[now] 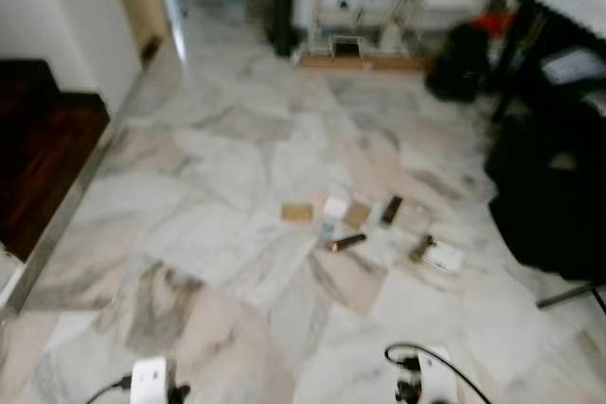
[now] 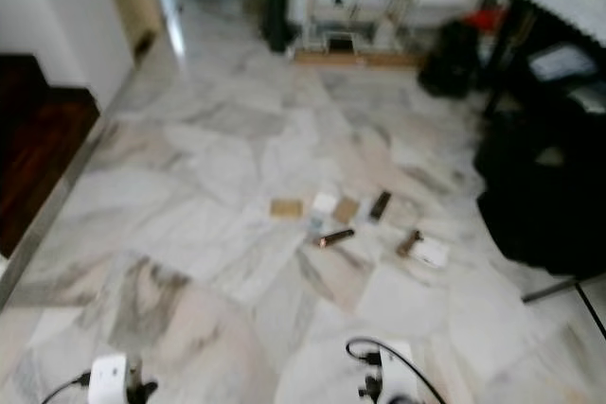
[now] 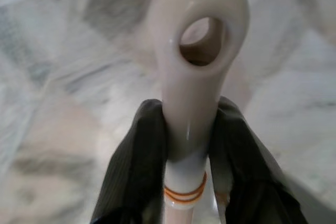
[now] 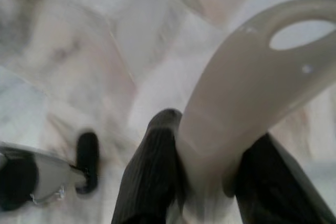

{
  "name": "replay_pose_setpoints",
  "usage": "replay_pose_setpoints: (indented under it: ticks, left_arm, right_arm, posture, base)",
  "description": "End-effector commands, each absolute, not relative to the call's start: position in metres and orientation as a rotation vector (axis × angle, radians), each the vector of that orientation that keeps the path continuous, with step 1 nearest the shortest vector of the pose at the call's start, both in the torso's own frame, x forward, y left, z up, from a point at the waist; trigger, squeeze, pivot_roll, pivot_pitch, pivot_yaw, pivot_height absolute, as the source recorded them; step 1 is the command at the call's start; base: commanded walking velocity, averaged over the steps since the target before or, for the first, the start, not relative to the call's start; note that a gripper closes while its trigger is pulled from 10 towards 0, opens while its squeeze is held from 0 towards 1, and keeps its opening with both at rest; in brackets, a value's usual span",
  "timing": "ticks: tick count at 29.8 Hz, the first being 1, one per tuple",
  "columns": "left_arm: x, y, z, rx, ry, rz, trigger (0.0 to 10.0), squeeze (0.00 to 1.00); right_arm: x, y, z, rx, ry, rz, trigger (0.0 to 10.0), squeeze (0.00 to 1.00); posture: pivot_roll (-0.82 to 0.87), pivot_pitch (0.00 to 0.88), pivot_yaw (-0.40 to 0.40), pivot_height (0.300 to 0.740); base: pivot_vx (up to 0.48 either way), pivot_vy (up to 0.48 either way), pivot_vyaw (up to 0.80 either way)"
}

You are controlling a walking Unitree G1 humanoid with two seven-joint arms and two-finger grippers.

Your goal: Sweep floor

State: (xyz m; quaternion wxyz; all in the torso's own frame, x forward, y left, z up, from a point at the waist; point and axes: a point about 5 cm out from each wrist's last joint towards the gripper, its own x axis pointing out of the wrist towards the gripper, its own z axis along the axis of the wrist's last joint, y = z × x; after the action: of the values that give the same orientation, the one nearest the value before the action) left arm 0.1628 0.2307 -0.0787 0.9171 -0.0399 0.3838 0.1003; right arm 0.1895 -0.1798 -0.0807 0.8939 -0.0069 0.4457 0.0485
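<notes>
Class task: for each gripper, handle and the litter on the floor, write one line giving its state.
Left gripper: shut on a white handle with orange rings.
Right gripper: shut on a cream handle.
Litter: scattered on the marble floor, unswept.

Scattered litter (image 1: 365,224) on marble floor (image 1: 208,167)

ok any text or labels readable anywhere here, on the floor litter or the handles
None can be read.
Floor litter: the cards, wrappers and small packets are too blurred and small to show any print.
White handle in the left gripper: no lettering, just orange rings near its base.
White handle in the right gripper: plain, no marks.
Items on the dark furniture at the right: blurred, unreadable.
</notes>
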Motion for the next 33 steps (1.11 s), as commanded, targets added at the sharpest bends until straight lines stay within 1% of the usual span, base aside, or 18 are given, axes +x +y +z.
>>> replay_pose_setpoints:
  ticks: [1,4,11,33]
  left_arm:
    - [0.1645,0.2245,-0.0793,-0.098,0.784,0.201,10.0,0.00]
    - [0.1644,0.2241,-0.0795,-0.101,0.785,0.204,10.0,0.00]
    - [0.1620,0.2254,-0.0802,-0.103,0.789,0.212,10.0,0.00]
    - [0.1613,0.2274,-0.0800,-0.106,0.786,0.221,10.0,0.00]
  right_arm:
    - [0.1874,-0.1843,-0.0810,0.005,0.922,0.084,10.0,0.00]
    - [0.1876,-0.1845,-0.0809,0.008,0.924,0.085,10.0,0.00]
    - [0.1881,-0.1835,-0.0808,-0.007,0.930,0.110,10.0,0.00]
    - [0.1888,-0.1817,-0.0805,-0.005,0.930,0.127,10.0,0.00]
  posture:
    - [-0.03,0.046,-0.038,0.740]
    - [-0.02,0.053,-0.041,0.740]
    - [-0.02,0.067,-0.041,0.740]
    - [-0.02,0.074,-0.042,0.740]
  base:
    - [0.349,0.000,0.79]
    - [0.351,0.000,0.59]
    - [0.350,0.000,0.00]
    - [0.351,0.000,0.79]
